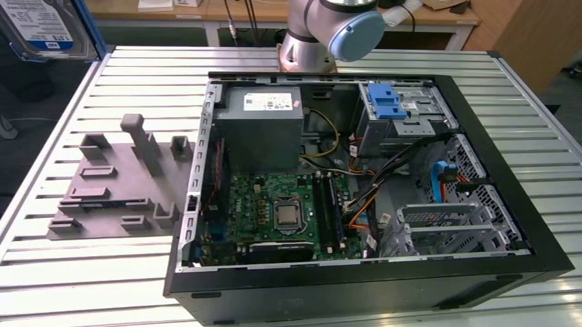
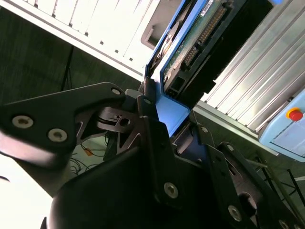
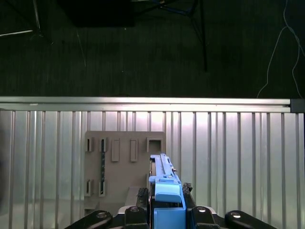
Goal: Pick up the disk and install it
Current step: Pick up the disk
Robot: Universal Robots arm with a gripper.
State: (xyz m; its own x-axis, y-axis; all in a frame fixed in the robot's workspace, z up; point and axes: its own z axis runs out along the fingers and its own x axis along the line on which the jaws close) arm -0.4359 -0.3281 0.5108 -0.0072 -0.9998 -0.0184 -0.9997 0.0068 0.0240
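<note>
The disk [image 3: 163,183] stands edge-on between my gripper's [image 3: 164,202] black fingers [image 3: 141,196], which are shut on its blue carrier's end tab. It hangs in the air above the ribbed table, over the grey slotted fixture [image 3: 125,162]. In the second wrist view, the disk [image 2: 198,36] shows its green circuit-board side, and my gripper [image 2: 167,117] clamps the blue tab. In the exterior view, the disk [image 1: 43,28] is at the far upper left with its white-and-blue label facing the camera, off the table's edge.
The open computer case [image 1: 509,143] lies at the exterior view's right, with a grey drive cage and blue latch [image 1: 386,102] at its back and a power-supply box [image 1: 264,126]. The grey fixture [image 1: 118,184] sits left of it. The arm's base [image 1: 314,41] is behind.
</note>
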